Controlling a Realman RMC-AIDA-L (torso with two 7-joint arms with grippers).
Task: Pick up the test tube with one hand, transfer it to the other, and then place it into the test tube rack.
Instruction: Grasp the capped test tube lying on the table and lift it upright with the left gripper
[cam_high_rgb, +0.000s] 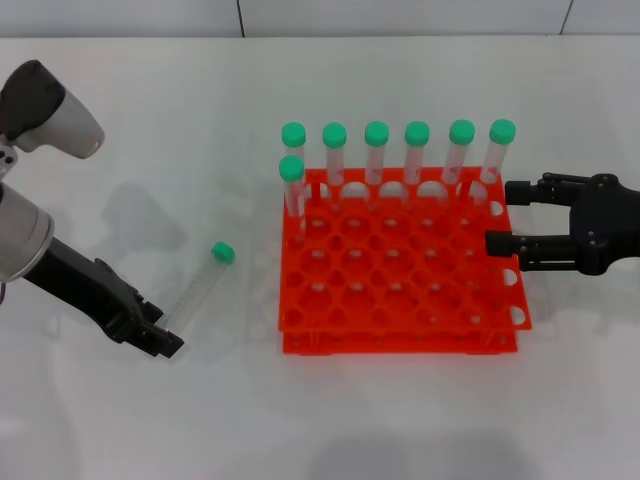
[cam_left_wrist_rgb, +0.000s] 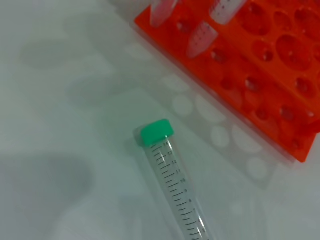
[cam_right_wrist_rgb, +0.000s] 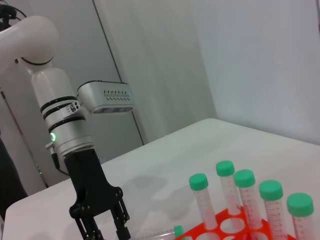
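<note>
A clear test tube (cam_high_rgb: 198, 291) with a green cap lies on the white table, left of the test tube rack (cam_high_rgb: 400, 343), its cap end pointing away from me. My left gripper (cam_high_rgb: 162, 340) hovers low at the tube's bottom end, open and not touching it. The left wrist view shows the same test tube (cam_left_wrist_rgb: 176, 192) close up, with a corner of the rack (cam_left_wrist_rgb: 280, 100) beyond it. In the right wrist view the left gripper (cam_right_wrist_rgb: 107, 234) has its fingers apart. My right gripper (cam_high_rgb: 500, 217) is open and empty, level with the rack's right edge.
Several green-capped tubes (cam_high_rgb: 376, 150) stand upright along the rack's back row, and one more (cam_high_rgb: 292, 185) stands in the second row at the left. They also appear as the capped tubes (cam_right_wrist_rgb: 247, 197) in the right wrist view. Bare table surrounds the rack.
</note>
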